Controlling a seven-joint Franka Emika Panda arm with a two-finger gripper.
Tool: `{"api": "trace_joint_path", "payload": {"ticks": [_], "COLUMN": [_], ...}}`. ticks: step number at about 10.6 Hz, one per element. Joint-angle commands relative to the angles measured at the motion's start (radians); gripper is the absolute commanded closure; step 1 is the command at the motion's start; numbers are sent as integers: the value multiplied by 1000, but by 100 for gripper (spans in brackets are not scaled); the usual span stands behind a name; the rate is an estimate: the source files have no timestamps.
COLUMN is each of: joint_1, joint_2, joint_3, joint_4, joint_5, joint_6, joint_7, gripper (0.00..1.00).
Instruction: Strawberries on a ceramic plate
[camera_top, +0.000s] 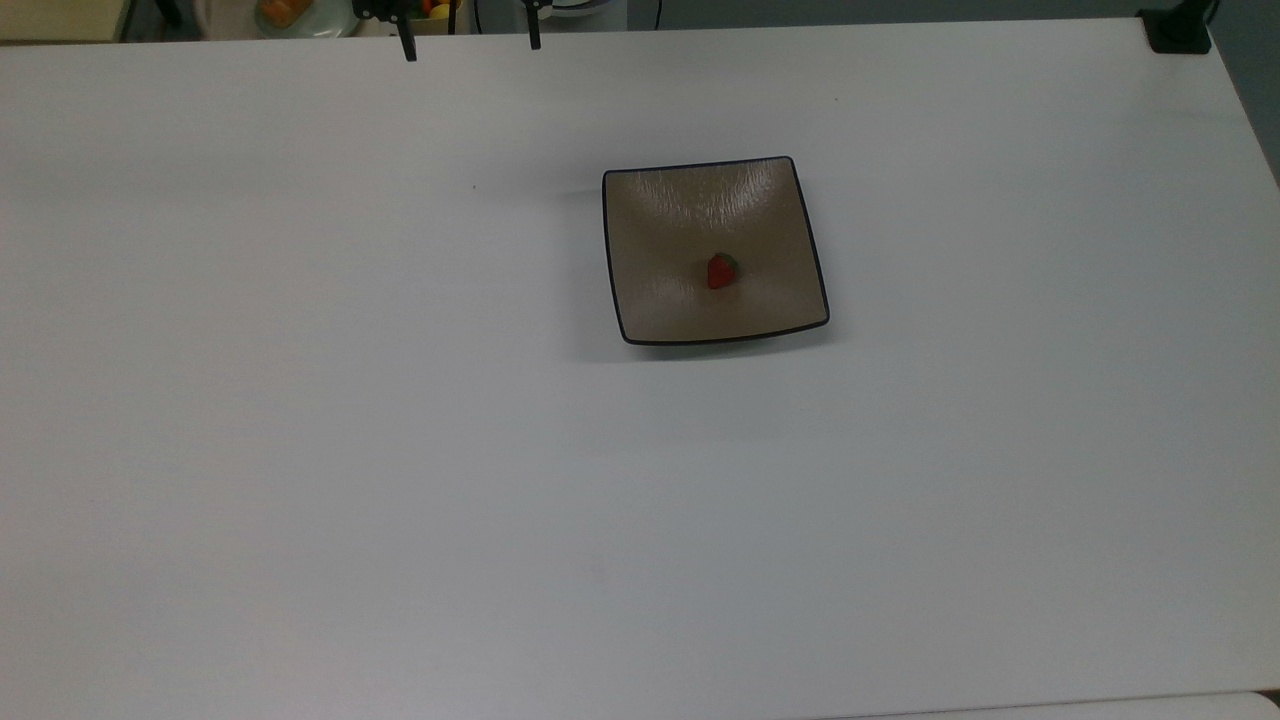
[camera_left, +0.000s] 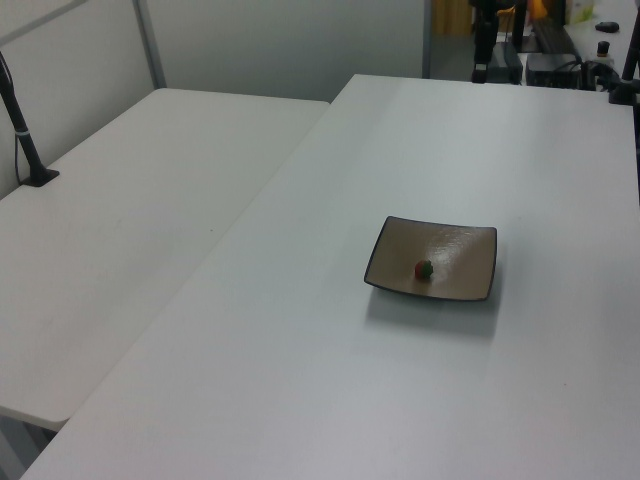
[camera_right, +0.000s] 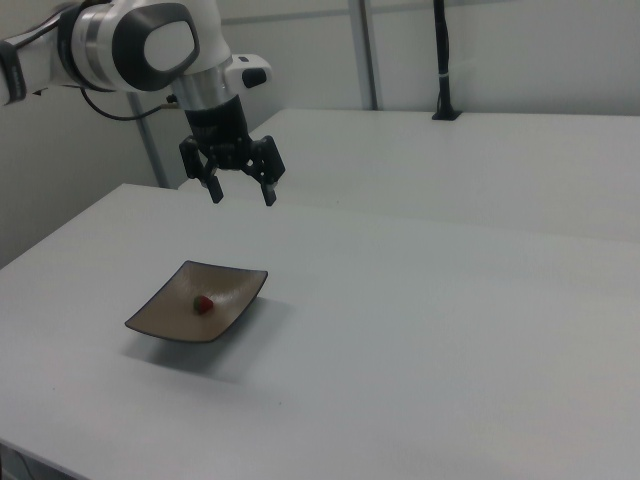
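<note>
Hanging above the table (camera_right: 420, 300), the gripper (camera_right: 240, 193) is showing its jaws spread wide and holding nothing, well clear of the plate (camera_right: 165, 322). The strawberry (camera_right: 203, 304) is sitting near the plate's middle, so the placing looks done; next, I'd judge, only a clean retreat is needed.

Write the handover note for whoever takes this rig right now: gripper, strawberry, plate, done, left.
Gripper: open, holding nothing, raised above the table, beyond the plate in the right view.
Strawberry: lying inside the ceramic plate, near its middle.
Plate: flat on the white table, apart from the arm.
Done: strawberry is on the plate.
Left: nothing visible for the placing itself; probably just move the arm clear.
</note>
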Motion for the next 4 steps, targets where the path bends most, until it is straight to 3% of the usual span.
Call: {"api": "trace_joint_path", "payload": {"ticks": [1, 4], "joint_1": [-3, -1], "joint_2": [-15, -15], "joint_3": [-1, -1], "joint_4": [-26, -27], "joint_5": [22, 22], "joint_6": [26, 25], "joint_7": [-13, -13], "gripper": [0, 0]}}
